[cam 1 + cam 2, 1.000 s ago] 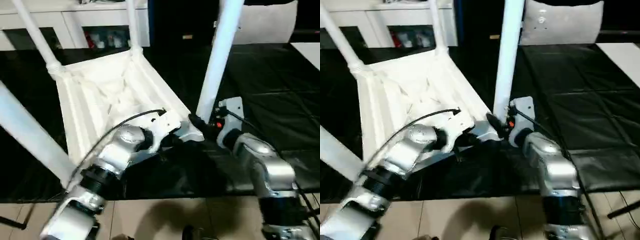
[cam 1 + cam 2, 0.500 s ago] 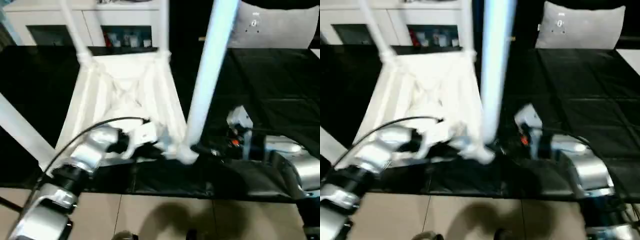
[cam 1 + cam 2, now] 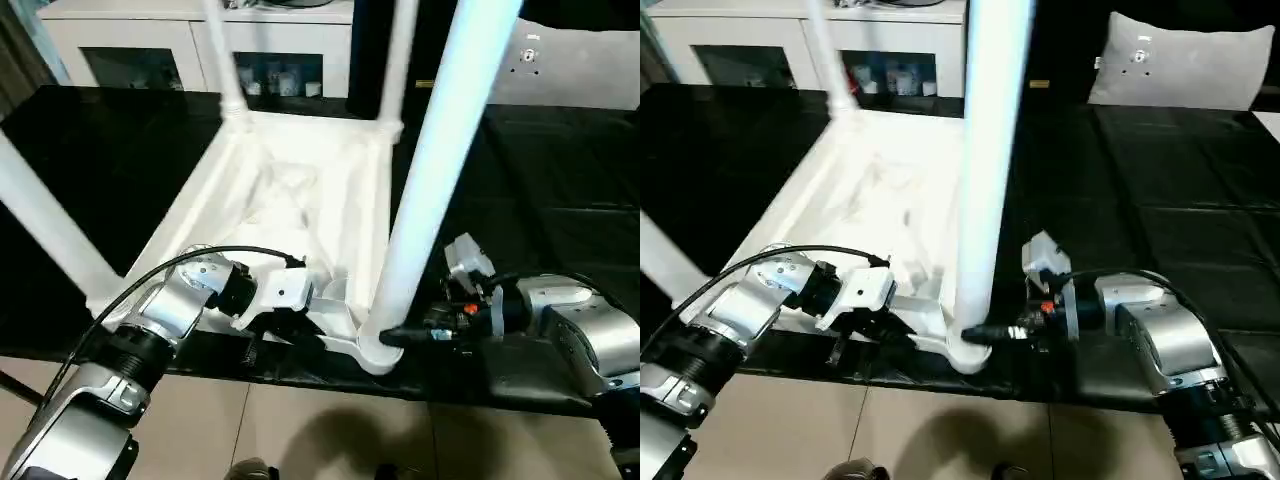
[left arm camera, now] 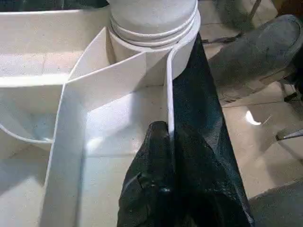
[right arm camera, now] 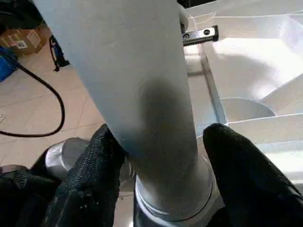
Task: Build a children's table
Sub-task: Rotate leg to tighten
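The children's table lies upside down on the black work surface, its ribbed underside facing up. Its white legs stand up from the corner sockets, the nearest leg rising at the front right corner. My left gripper is shut on the thin rim wall of the top, just beside that corner socket. My right gripper comes in level from the right, its two black fingers closed on either side of the nearest leg's base.
The black work surface stretches right and back; its front edge runs just under both grippers, with tiled floor below. A white glass-doored cabinet stands behind. A grey cushion lies at the back right. A cardboard box and a cable are on the floor.
The camera has swung. The table's near corner has come to the front edge of the work surface. My right forearm now lies level, its fingers low at the leg's base. The left gripper's hold is unchanged.
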Robot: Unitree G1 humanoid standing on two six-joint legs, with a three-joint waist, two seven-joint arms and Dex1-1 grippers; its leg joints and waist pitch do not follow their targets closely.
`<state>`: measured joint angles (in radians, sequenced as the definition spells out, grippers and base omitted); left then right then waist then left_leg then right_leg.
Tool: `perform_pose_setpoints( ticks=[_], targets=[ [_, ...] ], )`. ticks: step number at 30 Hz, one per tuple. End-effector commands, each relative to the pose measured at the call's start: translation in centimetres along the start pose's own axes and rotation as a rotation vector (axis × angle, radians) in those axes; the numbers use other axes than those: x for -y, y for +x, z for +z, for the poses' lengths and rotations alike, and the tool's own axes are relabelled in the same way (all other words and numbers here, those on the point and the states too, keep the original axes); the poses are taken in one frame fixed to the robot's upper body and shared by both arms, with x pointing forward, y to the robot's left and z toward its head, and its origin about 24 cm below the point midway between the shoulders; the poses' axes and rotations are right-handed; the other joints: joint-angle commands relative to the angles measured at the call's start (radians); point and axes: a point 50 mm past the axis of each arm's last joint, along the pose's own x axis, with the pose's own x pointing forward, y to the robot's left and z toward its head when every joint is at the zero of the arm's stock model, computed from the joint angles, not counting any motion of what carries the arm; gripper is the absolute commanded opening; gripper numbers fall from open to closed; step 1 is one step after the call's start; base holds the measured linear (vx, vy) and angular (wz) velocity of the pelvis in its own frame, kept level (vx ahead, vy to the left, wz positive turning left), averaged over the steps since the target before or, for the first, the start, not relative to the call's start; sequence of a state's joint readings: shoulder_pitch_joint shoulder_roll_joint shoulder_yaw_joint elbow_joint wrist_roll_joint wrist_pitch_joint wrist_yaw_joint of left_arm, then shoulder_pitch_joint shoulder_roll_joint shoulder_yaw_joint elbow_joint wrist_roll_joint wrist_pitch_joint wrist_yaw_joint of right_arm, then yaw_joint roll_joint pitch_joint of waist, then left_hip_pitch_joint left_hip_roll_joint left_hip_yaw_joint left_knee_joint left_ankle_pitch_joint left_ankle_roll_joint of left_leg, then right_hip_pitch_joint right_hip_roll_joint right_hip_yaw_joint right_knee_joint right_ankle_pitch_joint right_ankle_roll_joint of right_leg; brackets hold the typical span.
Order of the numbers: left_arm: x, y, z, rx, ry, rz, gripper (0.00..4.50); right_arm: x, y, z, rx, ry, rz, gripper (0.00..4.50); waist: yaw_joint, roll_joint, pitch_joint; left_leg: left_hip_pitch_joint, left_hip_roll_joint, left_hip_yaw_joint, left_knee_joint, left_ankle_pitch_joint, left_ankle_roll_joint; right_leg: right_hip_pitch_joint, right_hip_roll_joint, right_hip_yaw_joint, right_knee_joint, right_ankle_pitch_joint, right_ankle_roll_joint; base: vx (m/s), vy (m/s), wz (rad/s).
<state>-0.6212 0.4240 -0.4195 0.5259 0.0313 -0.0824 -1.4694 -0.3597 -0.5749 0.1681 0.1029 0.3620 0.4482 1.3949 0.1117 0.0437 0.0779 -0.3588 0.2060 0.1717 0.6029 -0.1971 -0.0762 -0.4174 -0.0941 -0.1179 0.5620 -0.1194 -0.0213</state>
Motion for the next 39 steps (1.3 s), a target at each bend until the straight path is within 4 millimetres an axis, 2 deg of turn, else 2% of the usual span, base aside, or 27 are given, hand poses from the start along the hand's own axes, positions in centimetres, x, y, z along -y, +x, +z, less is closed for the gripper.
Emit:
perform_pose_setpoints(
  ticks=[1, 4, 5, 12, 16, 17, 18, 19, 20, 21, 22, 23, 24, 26, 27, 28, 29, 31, 32, 34, 36, 37, 39],
  targets=[
    [-0.3, 0.0, 1.2, 0.002, 0.07, -0.055, 0.0, 0.2, -0.2, 0.4, -0.01, -0.005, 0.02, 2.6, -0.006, -0.019, -0.086, 0.003, 0.025, 0.001, -0.07, -0.144, 0.084, 0.065, -0.055, 0.05, -0.053, -0.373, -0.171, 0.0, 0.0, 0.0],
    [-0.4, -0.1, 1.1, 0.0, 0.071, -0.051, 0.0, 0.1, -0.1, 0.4, -0.012, 0.0, 0.038, 2.41, -0.007, -0.019, -0.085, 0.004, 0.024, 0.002, -0.07, -0.145, 0.083, 0.064, -0.053, 0.05, -0.055, -0.377, -0.168, 0.0, 0.0, 0.0],
    [-0.4, -0.1, 1.1, 0.0, 0.071, -0.049, 0.0, 0.0, 0.0, 0.4, -0.012, 0.002, 0.042, 2.16, -0.006, -0.019, -0.084, 0.004, 0.024, 0.002, -0.07, -0.145, 0.082, 0.064, -0.053, 0.049, -0.054, -0.382, -0.166, 0.0, 0.0, 0.0],
    [-0.9, -0.1, 1.2, 0.044, 0.015, 0.022, 0.0, -0.5, 0.6, 0.4, 0.047, 0.056, 0.038, 1.99, -0.007, -0.02, -0.082, 0.004, 0.024, 0.002, -0.071, -0.147, 0.081, 0.064, -0.053, 0.049, -0.058, -0.404, -0.154, 0.0, 0.0, 0.0],
    [-1.6, 0.2, 1.7, 0.076, -0.055, 0.134, 0.0, -0.3, 1.6, 0.3, 0.093, 0.088, -0.088, 1.96, -0.012, -0.02, -0.076, 0.006, 0.02, 0.001, -0.073, -0.172, 0.062, 0.06, -0.051, 0.045, -0.067, -0.463, -0.131, 0.0, 0.0, 0.0],
    [-1.8, 0.5, 1.9, 0.084, -0.083, 0.179, 0.0, 0.1, 2.0, 0.2, 0.103, 0.099, -0.171, 1.96, -0.018, -0.022, -0.075, 0.005, 0.014, 0.0, -0.074, -0.184, 0.054, 0.063, -0.052, 0.04, -0.074, -0.507, -0.111, 0.0, 0.0, 0.0],
    [-1.8, 0.5, 1.9, 0.084, -0.083, 0.179, 0.0, 0.1, 2.0, 0.2, 0.103, 0.099, -0.171, 1.96, -0.024, -0.019, -0.071, 0.007, 0.012, -0.001, -0.074, -0.194, 0.048, 0.059, -0.05, 0.038, -0.082, -0.539, -0.095, 0.0, 0.0, 0.0],
    [-2.1, 0.9, 2.3, 0.099, -0.116, 0.222, 0.0, 0.6, 2.5, 0.2, 0.123, 0.111, -0.261, 1.96, -0.029, -0.018, -0.07, 0.008, 0.011, 0.0, -0.074, -0.2, 0.043, 0.057, -0.05, 0.038, -0.083, -0.549, -0.09, 0.0, 0.0, 0.0],
    [-2.3, 1.3, 2.7, 0.116, -0.141, 0.267, 0.0, 1.1, 2.9, 0.3, 0.135, 0.12, -0.355, 1.96, -0.041, -0.02, -0.067, -0.001, 0.01, -0.004, -0.075, -0.205, 0.034, 0.062, -0.051, 0.033, -0.082, -0.566, -0.079, 0.0, 0.0, 0.0],
    [-2.4, 1.5, 2.9, 0.124, -0.151, 0.286, 0.0, 1.3, 3.1, 0.3, 0.138, 0.123, -0.395, 1.96, -0.055, -0.022, -0.065, -0.008, 0.002, -0.008, -0.074, -0.226, 0.027, 0.066, -0.046, 0.02, -0.093, -0.619, -0.044, 0.0, 0.0, 0.0],
    [-2.5, 1.7, 3.1, 0.128, -0.157, 0.295, 0.0, 1.4, 3.2, 0.3, 0.138, 0.123, -0.416, 1.96, -0.062, -0.022, -0.067, -0.003, 0.001, -0.007, -0.072, -0.231, 0.027, 0.064, -0.048, 0.018, -0.099, -0.634, -0.031, 0.0, 0.0, 0.0],
    [-2.7, 2.2, 3.6, 0.143, -0.174, 0.323, 0.0, 1.8, 3.5, 0.3, 0.13, 0.122, -0.503, 1.96, -0.075, -0.023, -0.065, -0.005, -0.005, -0.007, -0.069, -0.228, 0.033, 0.063, -0.046, 0.015, -0.106, -0.643, -0.019, 0.0, 0.0, 0.0],
    [-2.9, 2.4, 3.8, 0.151, -0.187, 0.344, 0.0, 2.1, 3.6, 0.3, 0.138, 0.14, -0.547, 1.95, -0.086, -0.024, -0.064, -0.008, -0.008, -0.007, -0.067, -0.227, 0.039, 0.062, -0.045, 0.012, -0.109, -0.649, -0.011, 0.0, 0.0, 0.0],
    [-3.5, 3.1, 4.4, 0.164, -0.221, 0.405, 0.0, 2.8, 4.1, 0.2, 0.147, 0.177, -0.674, 1.92, -0.095, -0.022, -0.065, -0.003, -0.01, -0.007, -0.063, -0.233, 0.045, 0.057, -0.044, 0.009, -0.113, -0.655, -0.012, 0.0, 0.0, 0.0],
    [-4.2, 3.7, 4.9, 0.165, -0.25, 0.471, 0.0, 3.4, 4.5, 0.4, 0.168, 0.218, -0.778, 1.92, -0.109, -0.018, -0.063, -0.006, -0.012, -0.009, -0.062, -0.231, 0.048, 0.057, -0.04, 0.004, -0.115, -0.651, -0.011, 0.0, 0.0, 0.0],
    [-4.6, 4.0, 5.2, 0.161, -0.264, 0.517, 0.0, 3.7, 4.8, 0.6, 0.191, 0.244, -0.837, 1.91, -0.115, -0.014, -0.061, -0.003, -0.012, -0.007, -0.062, -0.237, 0.047, 0.052, -0.037, 0.004, -0.119, -0.655, -0.011, 0.0, 0.0, 0.0],
    [-5.1, 4.4, 5.6, 0.164, -0.274, 0.565, 0.0, 4.1, 5.2, 0.8, 0.215, 0.269, -0.909, 1.91, -0.121, -0.013, -0.066, 0.003, -0.015, -0.008, -0.058, -0.244, 0.049, 0.051, -0.038, 0.0, -0.125, -0.651, -0.011, 0.0, 0.0, 0.0],
    [-5.3, 4.7, 5.9, 0.166, -0.281, 0.589, 0.0, 4.3, 5.4, 1.0, 0.226, 0.284, -0.945, 1.91, -0.129, -0.011, -0.069, -0.006, -0.009, -0.012, -0.066, -0.235, 0.061, 0.059, -0.036, 0.003, -0.114, -0.584, -0.032, 0.0, 0.0, 0.0],
    [-5.4, 5.1, 6.5, 0.176, -0.29, 0.614, 0.0, 4.5, 5.9, 1.2, 0.239, 0.29, -0.985, 1.91, -0.13, -0.007, -0.072, -0.009, -0.004, -0.014, -0.068, -0.227, 0.07, 0.063, -0.037, 0.006, -0.107, -0.543, -0.044, 0.0, 0.0, 0.0],
    [-5.5, 5.5, 7.1, 0.186, -0.29, 0.621, 0.0, 4.4, 6.5, 1.6, 0.268, 0.26, -0.979, 1.91, -0.128, -0.006, -0.079, -0.013, 0.002, -0.014, -0.07, -0.179, 0.083, 0.066, -0.04, 0.014, -0.094, -0.444, -0.082, 0.0, 0.0, 0.0],
    [-5.5, 5.4, 7.1, 0.183, -0.286, 0.621, 0.0, 4.4, 6.6, 1.8, 0.288, 0.254, -0.973, 1.91, -0.123, -0.007, -0.08, -0.013, 0.005, -0.011, -0.07, -0.142, 0.106, 0.068, -0.041, 0.025, -0.079, -0.351, -0.134, 0.0, 0.0, 0.0],
    [-5.5, 5.4, 7.1, 0.18, -0.28, 0.621, 0.0, 4.2, 6.6, 1.9, 0.303, 0.254, -0.968, 2.45, -0.122, -0.007, -0.08, -0.014, 0.006, -0.011, -0.069, -0.129, 0.112, 0.069, -0.042, 0.027, -0.075, -0.328, -0.145, 0.0, 0.0, 0.0],
    [-5.4, 5.2, 6.9, 0.172, -0.277, 0.62, 0.0, 4.1, 6.4, 2.0, 0.318, 0.258, -0.958, 2.59, -0.116, -0.006, -0.081, -0.012, 0.007, -0.008, -0.068, -0.102, 0.127, 0.072, -0.044, 0.032, -0.065, -0.266, -0.182, 0.0, 0.0, 0.0]
  ],
)
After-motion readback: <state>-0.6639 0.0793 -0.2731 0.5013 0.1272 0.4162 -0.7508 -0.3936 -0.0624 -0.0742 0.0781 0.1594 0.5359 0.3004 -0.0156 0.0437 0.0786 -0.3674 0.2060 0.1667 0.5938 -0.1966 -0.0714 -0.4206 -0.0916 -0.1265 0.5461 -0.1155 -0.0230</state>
